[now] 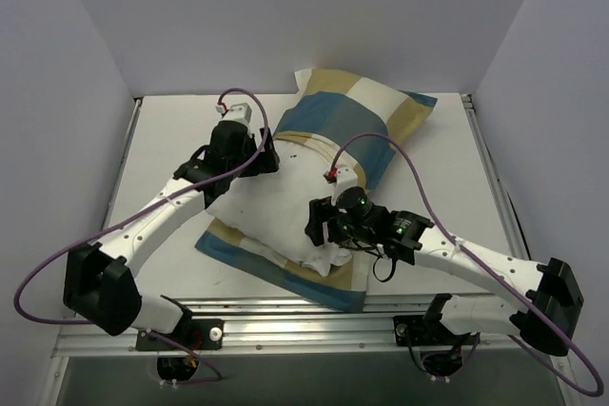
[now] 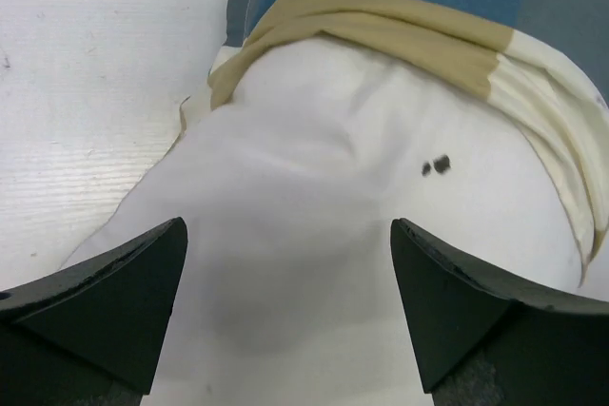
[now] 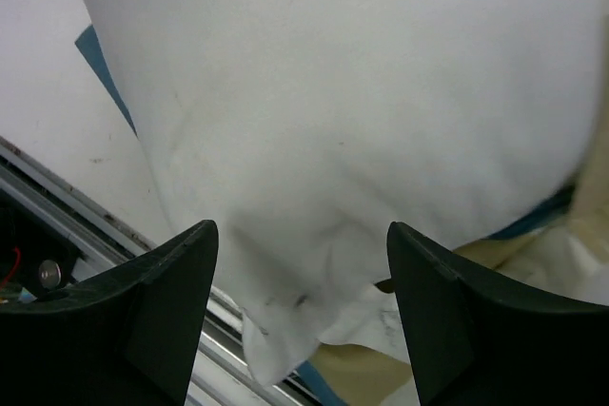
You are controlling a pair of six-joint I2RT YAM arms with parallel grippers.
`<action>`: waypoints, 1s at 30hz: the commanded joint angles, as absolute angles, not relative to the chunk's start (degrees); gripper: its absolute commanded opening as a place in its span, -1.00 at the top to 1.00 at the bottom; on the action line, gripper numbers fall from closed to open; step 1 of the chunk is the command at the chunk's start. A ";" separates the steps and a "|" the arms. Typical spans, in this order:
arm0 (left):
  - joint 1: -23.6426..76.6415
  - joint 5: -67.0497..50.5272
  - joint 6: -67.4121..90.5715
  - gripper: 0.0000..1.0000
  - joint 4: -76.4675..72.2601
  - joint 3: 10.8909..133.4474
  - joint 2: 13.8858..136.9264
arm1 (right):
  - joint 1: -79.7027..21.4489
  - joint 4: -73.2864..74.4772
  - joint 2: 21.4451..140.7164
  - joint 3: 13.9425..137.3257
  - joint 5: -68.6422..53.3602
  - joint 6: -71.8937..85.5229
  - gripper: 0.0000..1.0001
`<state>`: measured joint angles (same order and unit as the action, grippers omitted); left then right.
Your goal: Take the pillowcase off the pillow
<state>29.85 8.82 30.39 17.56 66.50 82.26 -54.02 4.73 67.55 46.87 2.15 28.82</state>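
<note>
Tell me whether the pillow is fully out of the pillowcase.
No, one end of the pillow still sits inside the pillowcase.

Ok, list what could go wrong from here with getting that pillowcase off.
1. The left gripper and right gripper both hang open over bare pillow; closing here would likely pinch the cushion, not the pillowcase.
2. The pillowcase is bunched in a band round the pillow, so a pull may drag both along together.
3. The pillowcase's near corner reaches the front rail and could slide off.
</note>
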 commanded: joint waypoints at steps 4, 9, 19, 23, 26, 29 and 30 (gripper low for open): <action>34.61 9.75 21.72 -0.88 24.61 68.20 74.80 | -44.69 11.16 59.16 52.56 12.92 26.63 -0.55; 48.48 16.07 15.83 -0.88 23.91 69.08 76.28 | -35.17 12.92 58.89 53.09 9.24 23.82 -0.90; 55.55 20.65 13.71 -0.88 21.37 72.86 88.41 | -30.76 7.56 65.20 53.53 3.78 19.86 -0.97; 55.63 20.57 17.13 -0.88 19.08 71.37 91.66 | -30.50 3.52 66.88 52.21 1.85 18.99 -0.96; 55.46 20.48 20.20 -0.88 16.88 68.56 93.51 | -30.41 1.16 68.11 51.42 -1.65 17.15 -0.95; 55.11 19.87 21.88 -0.70 13.98 64.52 93.52 | -30.41 -1.21 69.69 50.71 -3.07 15.56 -0.94; 54.93 19.60 22.06 -0.49 12.93 63.64 93.25 | -30.50 -1.49 70.13 50.71 -2.99 15.38 -0.95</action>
